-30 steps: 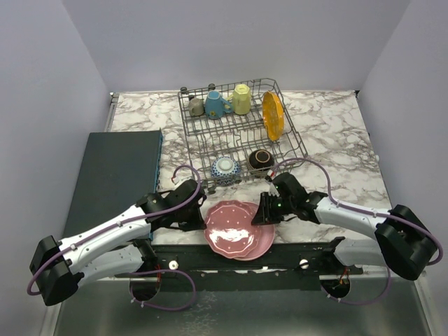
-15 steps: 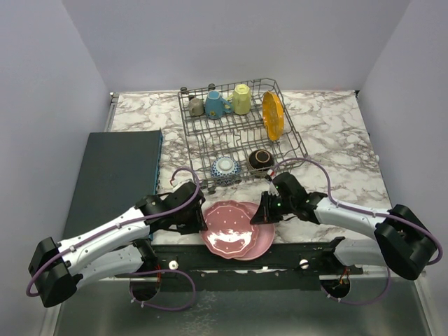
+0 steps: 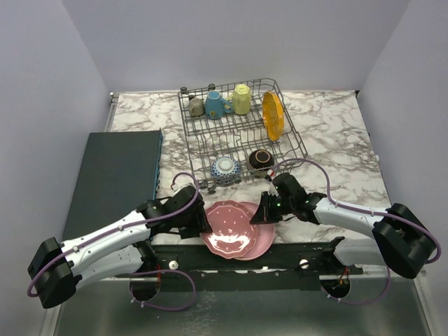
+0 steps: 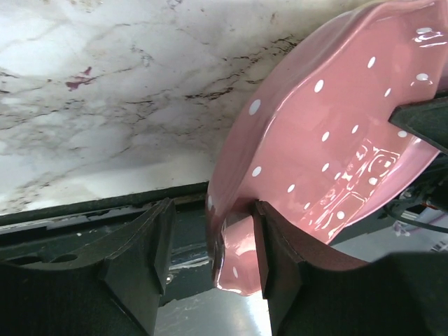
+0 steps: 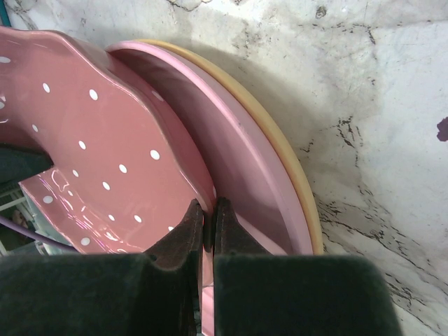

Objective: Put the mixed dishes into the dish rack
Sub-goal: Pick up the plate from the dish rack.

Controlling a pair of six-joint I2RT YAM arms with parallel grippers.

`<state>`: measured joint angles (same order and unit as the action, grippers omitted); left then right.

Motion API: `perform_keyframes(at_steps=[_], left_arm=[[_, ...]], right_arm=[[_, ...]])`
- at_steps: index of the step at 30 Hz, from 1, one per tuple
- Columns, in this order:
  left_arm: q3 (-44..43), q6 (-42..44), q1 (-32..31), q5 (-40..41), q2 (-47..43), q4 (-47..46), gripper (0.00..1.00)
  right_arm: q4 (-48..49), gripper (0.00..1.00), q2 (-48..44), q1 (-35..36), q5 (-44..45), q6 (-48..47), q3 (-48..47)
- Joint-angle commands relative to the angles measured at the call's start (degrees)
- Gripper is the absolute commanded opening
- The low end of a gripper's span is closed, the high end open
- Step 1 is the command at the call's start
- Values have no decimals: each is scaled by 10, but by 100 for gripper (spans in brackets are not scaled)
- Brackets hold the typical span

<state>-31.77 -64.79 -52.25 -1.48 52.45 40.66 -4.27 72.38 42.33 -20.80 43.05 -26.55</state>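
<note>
Right tool [image 5: 208,222]: pinching dotted pink plate [image 5: 98,161] by its rim
Left tool [image 4: 210,253]: spread, opposite rim between its fingers
Plate: raised above plain pink plate [image 5: 241,175]

Marbled counter [image 3: 336,140] carries: dish rack [image 3: 210,143] beyond the right hand [image 3: 258,213]; dark mat [image 3: 115,175] left of the left hand [image 3: 204,222]; stacked plates [image 3: 266,241] between the two.

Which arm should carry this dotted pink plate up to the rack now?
Left, most likely. The right gripper is shut on the rim of the dotted plate, while the left gripper is closing its jaws on the opposite edge, ready to take over. The rack lies just beyond both grippers.
</note>
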Motion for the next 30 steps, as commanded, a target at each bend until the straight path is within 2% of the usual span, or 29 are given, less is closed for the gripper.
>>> perform_keyframes(at_steps=[1,7,19,30], left_arm=[[26,-26,-1,-40,-17,-62,54],[42,-36,-2,-49,-33,-84,51],[85,-60,1,-70,-73,-140,37],[86,-59,3,-59,-125,-152,6]], right_arm=[[-3,0,13,5,10,-7,14],[1,0,14,5,5,-7,15],[16,0,22,6,-3,-4,22],[26,0,15,6,-8,0,29]])
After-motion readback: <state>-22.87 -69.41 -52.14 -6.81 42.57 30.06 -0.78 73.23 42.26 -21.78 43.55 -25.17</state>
